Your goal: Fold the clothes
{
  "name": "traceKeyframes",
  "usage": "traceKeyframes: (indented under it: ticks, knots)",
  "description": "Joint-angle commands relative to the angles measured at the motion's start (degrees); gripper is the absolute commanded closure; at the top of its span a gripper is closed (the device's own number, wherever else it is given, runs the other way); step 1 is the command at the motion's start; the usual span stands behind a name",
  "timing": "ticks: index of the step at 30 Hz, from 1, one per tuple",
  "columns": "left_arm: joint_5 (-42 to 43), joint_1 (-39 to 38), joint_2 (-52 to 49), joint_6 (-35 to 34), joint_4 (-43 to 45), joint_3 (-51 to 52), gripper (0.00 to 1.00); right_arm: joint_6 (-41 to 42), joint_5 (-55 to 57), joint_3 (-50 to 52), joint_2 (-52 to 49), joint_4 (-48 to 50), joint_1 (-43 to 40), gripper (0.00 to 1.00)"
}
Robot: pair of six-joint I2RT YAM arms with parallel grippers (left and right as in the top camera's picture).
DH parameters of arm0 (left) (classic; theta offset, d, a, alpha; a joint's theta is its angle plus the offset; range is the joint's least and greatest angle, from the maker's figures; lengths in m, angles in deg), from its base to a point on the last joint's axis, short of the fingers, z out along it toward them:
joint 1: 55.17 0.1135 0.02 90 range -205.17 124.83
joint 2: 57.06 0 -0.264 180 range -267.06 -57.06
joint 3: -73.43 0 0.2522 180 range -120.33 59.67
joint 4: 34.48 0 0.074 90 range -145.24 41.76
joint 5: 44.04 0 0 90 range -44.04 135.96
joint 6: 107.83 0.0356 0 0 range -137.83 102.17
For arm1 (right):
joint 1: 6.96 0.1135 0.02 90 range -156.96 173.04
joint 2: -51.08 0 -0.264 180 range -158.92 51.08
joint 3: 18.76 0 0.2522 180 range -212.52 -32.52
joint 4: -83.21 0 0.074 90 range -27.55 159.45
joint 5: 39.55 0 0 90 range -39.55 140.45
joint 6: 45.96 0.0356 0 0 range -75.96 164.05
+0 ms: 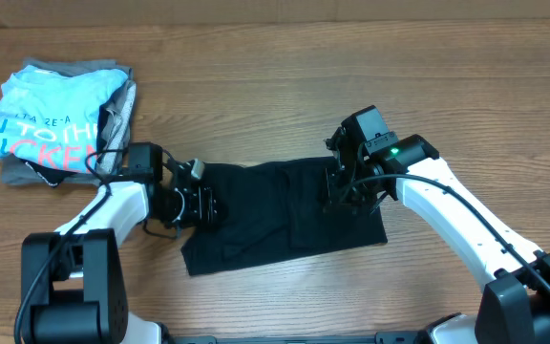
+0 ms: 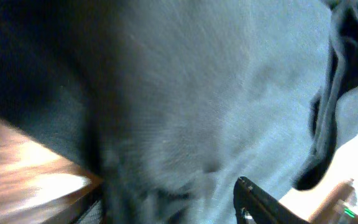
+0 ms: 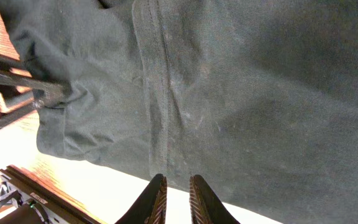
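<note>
The wooden counter [image 1: 275,86] fills your overhead view, and the black T-shirt [image 1: 275,215] lies across its middle as a wide, flattened band. The band runs from 9 o'clock to 3 o'clock, with its 9 o'clock end sagging a little toward 6.

Your two white arms come in from the 6 o'clock edge. The left arm [image 1: 113,205] reaches the shirt's 9 o'clock end, and the right arm [image 1: 447,196] reaches its 3 o'clock part.

At about 10 o'clock on the counter, well apart from the black shirt, sits a pile with a light blue shirt [image 1: 46,115] bearing white and pink lettering on top. Grey folded garments [image 1: 122,100] show under it and along its 3 o'clock side.

The left end effector [image 1: 199,203] sits right at the shirt's 9 o'clock edge. Its wrist view is blurred — dark cloth, part of the wooden counter and both fingertips [image 2: 260,202] show, and the fingers are spread apart.

The right end effector [image 1: 347,196] stands over the cloth near the 3 o'clock end. In its wrist view its fingers [image 3: 156,196] are pressed nearly together, with only a thin gap between them, and the tips are at the shirt's edge. No cloth is caught between them.

A double-stitched seam [image 3: 157,93] runs across the fabric in that view, and a small green light [image 1: 390,151] glows on the right arm's wrist.
</note>
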Motion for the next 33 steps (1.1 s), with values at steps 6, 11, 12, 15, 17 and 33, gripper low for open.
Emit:
traceKeyframes:
  ticks: [6,11,12,15,17,33]
  knots:
    - [-8.2,0.6,-5.8,1.0,-7.3,3.7,0.96,-0.4,7.5,-0.9,0.4,-1.2,-0.6,0.84]
    - [-12.2,4.7,-3.8,2.5,-18.0,-5.2,0.96,-0.4,7.6,-0.9,0.9,-2.5,-4.2,0.85]
    - [-14.1,5.6,-3.0,2.6,-20.8,-8.0,0.96,-0.4,7.7,-0.9,1.1,-2.9,-5.1,0.85]
    - [-17.9,7.2,-1.0,3.9,-28.0,-16.7,0.96,-0.4,7.7,-0.9,2.0,-4.0,-8.5,0.85]
    - [-18.9,7.5,-0.1,5.0,-32.3,-22.6,0.96,-0.4,7.7,-0.9,2.7,-4.4,-10.7,0.85]
    - [-24.7,-19.4,-4.0,-6.0,-35.8,-42.1,0.94,-0.9,7.5,-0.9,4.8,-5.0,-17.0,0.85]
